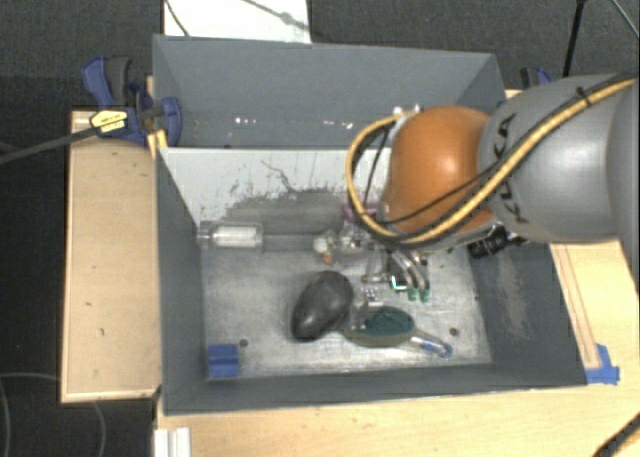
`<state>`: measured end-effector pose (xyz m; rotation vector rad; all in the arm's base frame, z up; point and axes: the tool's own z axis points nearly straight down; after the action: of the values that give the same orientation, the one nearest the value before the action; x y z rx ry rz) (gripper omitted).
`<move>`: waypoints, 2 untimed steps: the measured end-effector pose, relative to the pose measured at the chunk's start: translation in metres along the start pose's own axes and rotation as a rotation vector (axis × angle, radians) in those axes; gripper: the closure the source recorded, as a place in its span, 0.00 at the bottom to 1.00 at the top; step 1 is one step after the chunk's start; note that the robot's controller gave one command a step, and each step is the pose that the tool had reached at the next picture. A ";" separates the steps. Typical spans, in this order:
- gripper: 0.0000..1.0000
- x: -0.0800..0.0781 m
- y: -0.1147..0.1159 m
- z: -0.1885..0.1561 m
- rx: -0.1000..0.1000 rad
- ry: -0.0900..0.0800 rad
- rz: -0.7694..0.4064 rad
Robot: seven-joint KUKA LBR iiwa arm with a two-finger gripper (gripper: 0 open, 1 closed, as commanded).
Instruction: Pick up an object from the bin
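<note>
Down in the bin [250, 330], the gripper [378, 290] hangs between a dark grey oval lump [320, 308] and a green disc [388, 323]; open or closed, cannot tell

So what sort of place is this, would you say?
Most likely a robotics lab's bin-picking station: a robot arm reaches into a grey metal bin holding loose things, such as a dark oval lump and a small blue block.

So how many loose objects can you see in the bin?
4: a clear tube by the back-left wall, a dark grey oval lump mid-floor, a green round piece by the claw, a blue block front-left. The arm may hide more.
</note>
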<state>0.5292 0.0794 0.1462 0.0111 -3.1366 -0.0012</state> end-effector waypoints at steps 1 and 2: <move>0.00 -0.010 0.029 0.074 0.000 -0.010 -0.257; 1.00 -0.011 0.029 0.073 -0.001 -0.014 -0.252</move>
<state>0.5397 0.1088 0.0735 0.4067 -3.1242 -0.0033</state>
